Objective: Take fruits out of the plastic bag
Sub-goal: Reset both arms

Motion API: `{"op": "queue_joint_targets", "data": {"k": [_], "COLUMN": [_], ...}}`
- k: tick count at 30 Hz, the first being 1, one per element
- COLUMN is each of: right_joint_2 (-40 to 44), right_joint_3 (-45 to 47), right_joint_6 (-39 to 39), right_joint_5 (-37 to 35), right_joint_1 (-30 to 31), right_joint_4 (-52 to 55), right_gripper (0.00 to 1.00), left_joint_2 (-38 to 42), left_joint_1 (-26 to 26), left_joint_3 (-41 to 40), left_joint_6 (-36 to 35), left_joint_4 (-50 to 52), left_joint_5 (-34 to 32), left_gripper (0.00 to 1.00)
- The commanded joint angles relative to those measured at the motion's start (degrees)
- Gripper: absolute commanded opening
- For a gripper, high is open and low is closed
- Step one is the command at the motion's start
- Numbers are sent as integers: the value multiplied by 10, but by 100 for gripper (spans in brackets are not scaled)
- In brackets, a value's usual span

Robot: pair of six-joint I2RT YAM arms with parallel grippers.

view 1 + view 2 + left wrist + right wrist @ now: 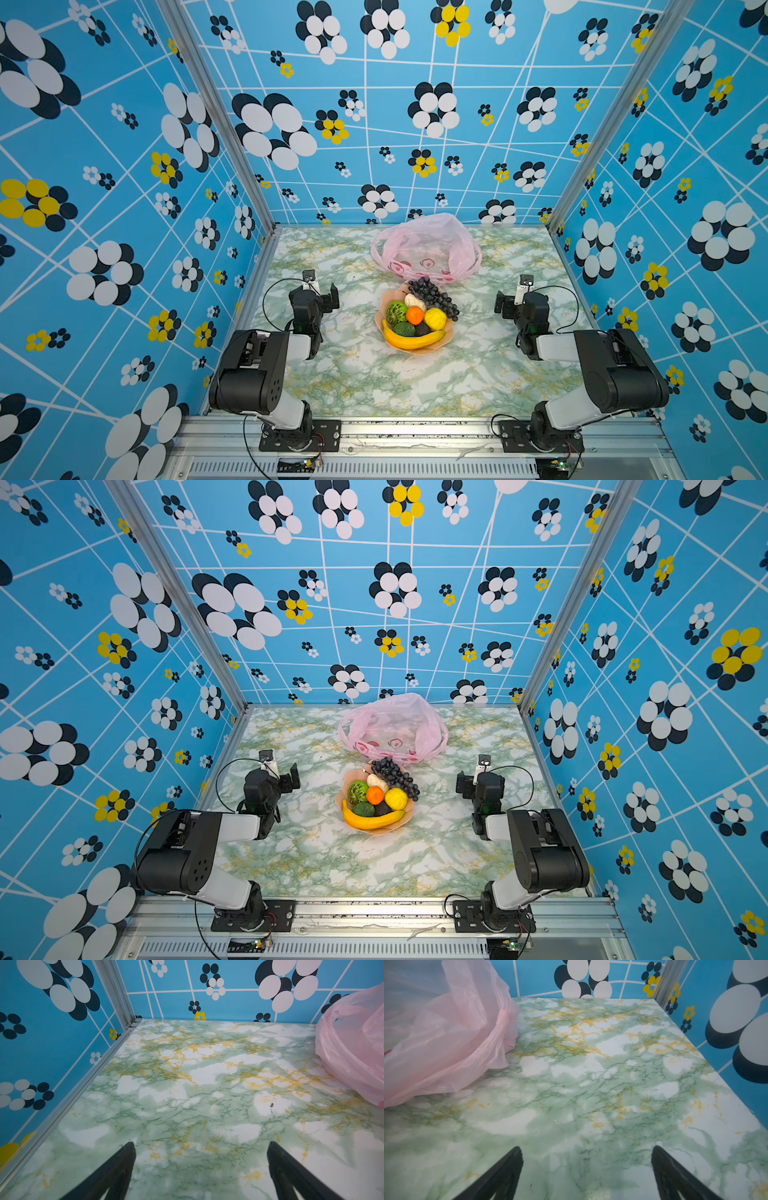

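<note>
remote desk, task looking all but wrapped: the fruits (415,318), from banana (411,340) to grape bunch (434,296), sit heaped on the peach plate (422,351) mid-table, just in front of the pink plastic bag (424,243). the bag slumps near the back wall and looks empty, though i can't see into every fold. my left gripper (201,1145) and right gripper (587,1148) hang over the bare marble tabletop (187,1084) either side, jaws apart, holding nothing. i judge nothing left to pull out.
</note>
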State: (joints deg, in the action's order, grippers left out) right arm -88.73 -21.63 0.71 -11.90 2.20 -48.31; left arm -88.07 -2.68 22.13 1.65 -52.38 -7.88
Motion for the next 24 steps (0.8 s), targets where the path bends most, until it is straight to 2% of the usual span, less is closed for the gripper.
{"op": "queue_joint_targets", "data": {"k": [1,24], "right_joint_2": [-1,0], "right_joint_3": [0,-2], "right_joint_6": [14,17], "right_joint_5": [-19,-14], "right_joint_1": [-1,-2], "right_joint_4": [-47,-42], "right_gripper": [99,99], "left_joint_2": [-7,-6], "left_joint_1": [2,2], "left_joint_3": [-7,-8], "left_joint_6": [-9,-9], "left_joint_4": [-13,-12], "left_joint_5": [8,8], "left_gripper": [99,99]}}
